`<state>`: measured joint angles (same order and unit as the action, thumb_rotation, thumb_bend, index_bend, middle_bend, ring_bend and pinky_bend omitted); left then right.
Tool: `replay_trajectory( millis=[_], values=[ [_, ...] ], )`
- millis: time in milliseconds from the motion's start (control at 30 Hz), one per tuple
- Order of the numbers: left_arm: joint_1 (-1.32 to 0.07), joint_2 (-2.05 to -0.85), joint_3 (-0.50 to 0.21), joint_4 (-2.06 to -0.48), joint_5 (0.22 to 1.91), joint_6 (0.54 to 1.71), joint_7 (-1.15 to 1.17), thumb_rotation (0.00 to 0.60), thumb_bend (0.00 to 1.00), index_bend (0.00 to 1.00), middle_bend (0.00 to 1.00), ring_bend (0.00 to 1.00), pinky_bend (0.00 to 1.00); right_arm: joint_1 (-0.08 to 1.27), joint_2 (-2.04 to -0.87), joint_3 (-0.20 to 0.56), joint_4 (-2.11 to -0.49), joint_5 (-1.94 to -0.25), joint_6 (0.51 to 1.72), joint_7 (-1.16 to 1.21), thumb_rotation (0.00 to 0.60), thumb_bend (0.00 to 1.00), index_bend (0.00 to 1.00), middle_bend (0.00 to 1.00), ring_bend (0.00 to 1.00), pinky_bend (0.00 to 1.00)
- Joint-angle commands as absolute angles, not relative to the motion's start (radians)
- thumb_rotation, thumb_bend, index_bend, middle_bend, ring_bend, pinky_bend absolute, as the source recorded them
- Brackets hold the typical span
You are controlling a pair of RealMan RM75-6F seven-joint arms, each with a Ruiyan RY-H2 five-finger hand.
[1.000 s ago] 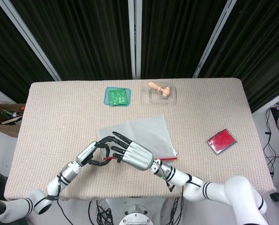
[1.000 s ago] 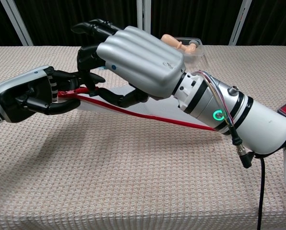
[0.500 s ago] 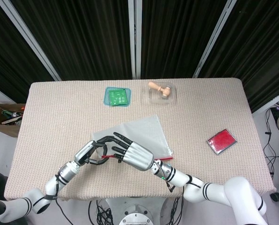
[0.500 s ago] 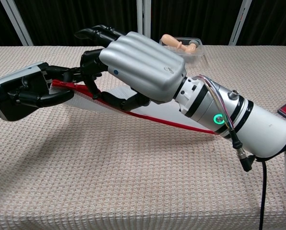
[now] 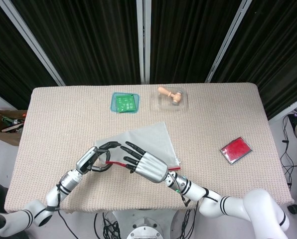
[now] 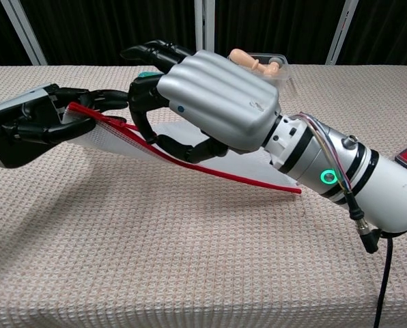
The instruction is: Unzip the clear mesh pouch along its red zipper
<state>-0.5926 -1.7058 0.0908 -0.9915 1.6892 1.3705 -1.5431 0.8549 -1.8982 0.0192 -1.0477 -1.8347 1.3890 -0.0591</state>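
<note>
A beige waffle-weave tablecloth (image 5: pixel 64 124) covers the table, and on it lies a translucent whitish mesh pouch (image 5: pixel 148 142) edged by a bright red zipper (image 6: pixel 210 171). The right hand (image 5: pixel 144 163) is silver-shelled with black fingers (image 5: pixel 133 147), the left hand (image 5: pixel 94 158) grey and black. Farther back sit a teal tray holding a green packet, a clear container with a tan wooden hammer (image 5: pixel 172 98), and a glossy red rectangular case (image 5: pixel 236 150).

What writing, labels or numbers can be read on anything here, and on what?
None can be read.
Green packet in the blue tray: pale marks, too small to read.
Right hand: small marks on its silver back, too small to read.
Red case: no text visible.
</note>
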Motion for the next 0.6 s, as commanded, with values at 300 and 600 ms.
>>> replay_trajectory(
  millis=[300,600],
  values=[
    [-0.581,-1.702,0.074,-0.973,1.659,1.36,-1.571,0.6,0.42,0.67,0.2,0.08,0.13,0.802,-1.851,-0.014,-1.076,-1.836,1.405,-0.078,0.6,0.54,0.97,0.33,0.04,0.0],
    [-0.562,-1.696,0.058,-0.947,1.624,1.336,-1.563,0.6,0.43,0.67,0.2,0.08,0.13,0.709,-1.773,-0.064,-1.11,-1.828,1.443,-0.107,0.6,0.54,0.97,0.33,0.04,0.0]
  ],
)
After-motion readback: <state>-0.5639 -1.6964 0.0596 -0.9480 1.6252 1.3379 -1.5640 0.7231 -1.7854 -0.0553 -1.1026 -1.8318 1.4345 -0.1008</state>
